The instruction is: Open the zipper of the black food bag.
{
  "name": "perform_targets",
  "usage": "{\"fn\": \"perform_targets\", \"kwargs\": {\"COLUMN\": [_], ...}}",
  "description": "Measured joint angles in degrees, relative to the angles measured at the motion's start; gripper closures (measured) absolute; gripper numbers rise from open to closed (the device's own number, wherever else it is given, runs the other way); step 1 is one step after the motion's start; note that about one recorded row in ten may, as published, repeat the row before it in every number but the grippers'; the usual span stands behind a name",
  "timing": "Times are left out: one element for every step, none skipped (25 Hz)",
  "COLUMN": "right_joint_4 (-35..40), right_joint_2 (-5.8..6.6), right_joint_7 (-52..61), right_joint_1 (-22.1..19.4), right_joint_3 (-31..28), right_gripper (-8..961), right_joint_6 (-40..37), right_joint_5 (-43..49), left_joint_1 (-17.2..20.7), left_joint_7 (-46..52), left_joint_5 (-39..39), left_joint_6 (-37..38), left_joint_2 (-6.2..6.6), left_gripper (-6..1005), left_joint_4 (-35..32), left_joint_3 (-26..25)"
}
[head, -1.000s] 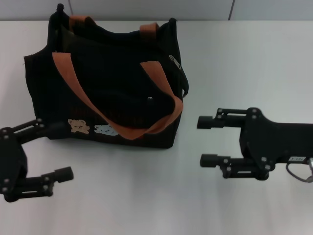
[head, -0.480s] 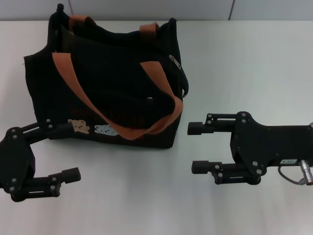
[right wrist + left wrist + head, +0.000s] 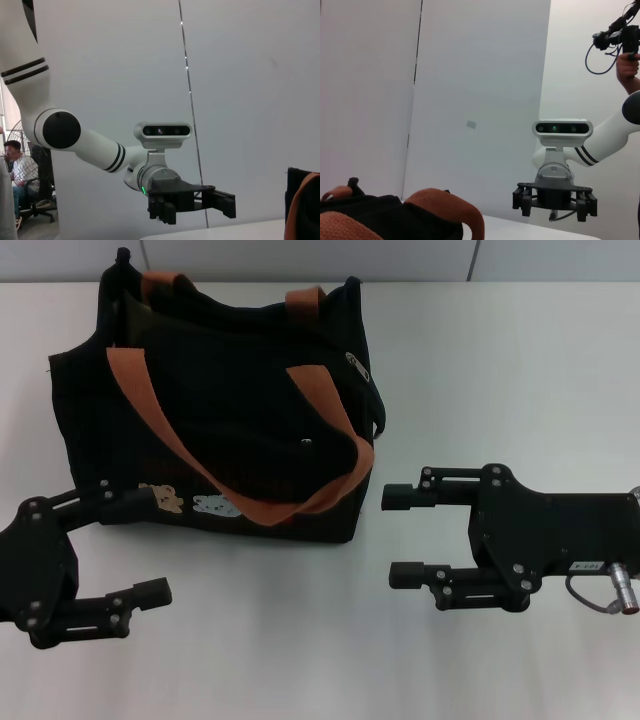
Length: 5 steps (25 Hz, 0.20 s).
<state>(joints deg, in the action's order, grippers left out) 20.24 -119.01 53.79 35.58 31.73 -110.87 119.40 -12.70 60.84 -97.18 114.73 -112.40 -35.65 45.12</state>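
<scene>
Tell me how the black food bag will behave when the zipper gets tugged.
The black food bag looks like soft fabric with a sagging top, so it will probably buckle. It stands unanchored on the table, so it may slide unless braced.

Left gripper [image 3: 135,545] low at the robot's left, fingers spread wide and pointing inward, holding nothing. Right gripper [image 3: 400,535] at the robot's right, level, fingers parted wide and pointing inward toward the left arm, holding nothing. Neither gripper contacts anything.
</scene>
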Motion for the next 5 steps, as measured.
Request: {"fn": "perform_targets", "kwargs": {"right_joint_4": [0.0, 0.0, 0.0, 0.0, 0.0], "right_joint_2": [-0.01, -0.03, -0.05, -0.05, -0.08], "right_joint_7": [0.0, 0.0, 0.0, 0.0, 0.0], "right_joint_1": [0.0, 0.0, 0.0, 0.0, 0.0], "right_joint_3": [0.0, -0.1, -0.1, -0.1, -0.1], "right_gripper": [282, 282, 282, 282, 282], "right_joint_6": [0.0, 0.0, 0.0, 0.0, 0.0], "right_joint_5": [0.0, 0.0, 0.0, 0.0, 0.0], "left_joint_1": [0.0, 0.0, 0.0, 0.0, 0.0], "left_joint_7": [0.0, 0.0, 0.0, 0.0, -0.1], "left_joint_5": [0.1, 0.1, 0.1, 0.1, 0.2], "left_joint_6": [0.0, 0.0, 0.0, 0.0, 0.0], "left_joint_2": [-0.04, -0.09, -0.12, -0.12, -0.17], "left_gripper": [143, 143, 143, 143, 143], "left_joint_4": [0.0, 0.0, 0.0, 0.0, 0.0], "left_joint_3": [0.0, 0.0, 0.0, 0.0, -0.1]}}
